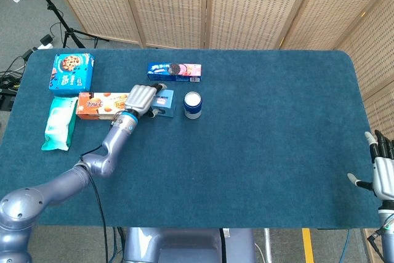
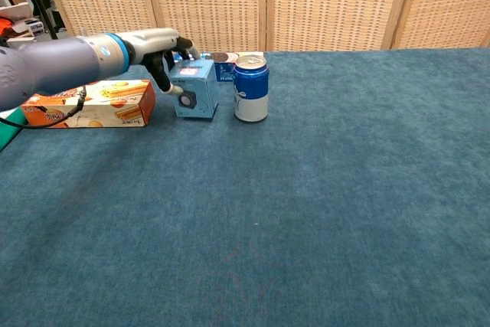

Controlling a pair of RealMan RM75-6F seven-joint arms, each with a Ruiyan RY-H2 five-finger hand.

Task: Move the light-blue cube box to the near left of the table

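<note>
The light-blue cube box [image 1: 165,101] [image 2: 197,91] is at the far left-centre of the table, tilted a little. My left hand [image 1: 143,98] [image 2: 162,50] wraps it from its left side: fingers curl over the top and far side, and the thumb presses its front-left face. The box is just off the table. My right hand [image 1: 382,173] hangs off the near right corner of the table, fingers spread, holding nothing; the chest view does not show it.
A blue can [image 1: 192,104] [image 2: 250,88] stands just right of the cube. An orange biscuit box [image 1: 98,105] [image 2: 84,103] lies just left, under my forearm. Behind are an Oreo box [image 1: 175,71] and a blue cookie box [image 1: 72,71]. A wipes pack [image 1: 59,121] lies near the left edge.
</note>
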